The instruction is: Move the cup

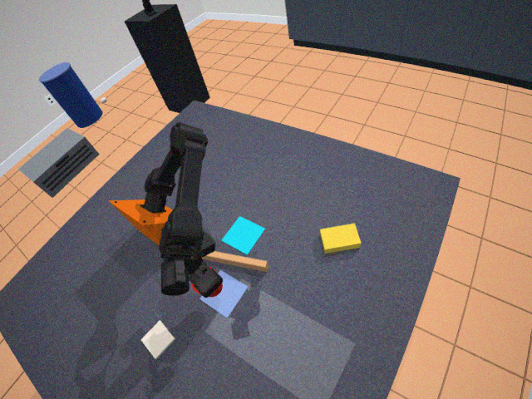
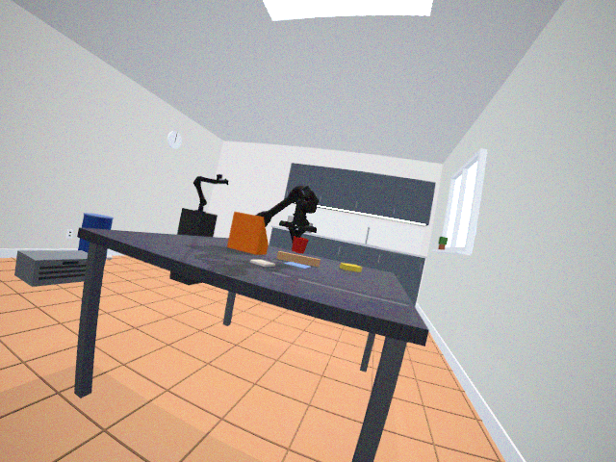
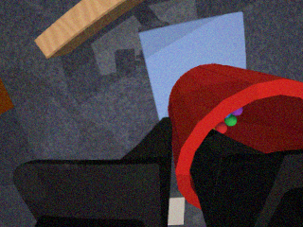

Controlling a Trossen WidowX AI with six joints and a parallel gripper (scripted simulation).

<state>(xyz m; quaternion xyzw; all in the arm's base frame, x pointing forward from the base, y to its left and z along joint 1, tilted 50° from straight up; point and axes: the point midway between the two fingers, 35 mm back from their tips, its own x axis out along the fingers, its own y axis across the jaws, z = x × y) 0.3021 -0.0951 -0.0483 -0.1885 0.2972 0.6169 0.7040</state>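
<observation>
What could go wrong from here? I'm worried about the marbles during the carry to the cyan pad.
1. The wooden bar lies between the light blue pad and the cyan pad; a low carry could knock the red cup against it.
2. The gripper pinches only the cup's rim, so the cup might tilt or slip, spilling the marbles.

Bright overhead light; grainy, soft shadows

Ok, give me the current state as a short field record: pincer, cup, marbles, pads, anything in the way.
pincer: shut on the red cup's rim
red cup: lifted above the pale blue pad, roughly upright
marbles: inside the cup, none seen spilled
target pad: cyan pad, bare
obstacle: wooden bar lies between the two pads
</observation>
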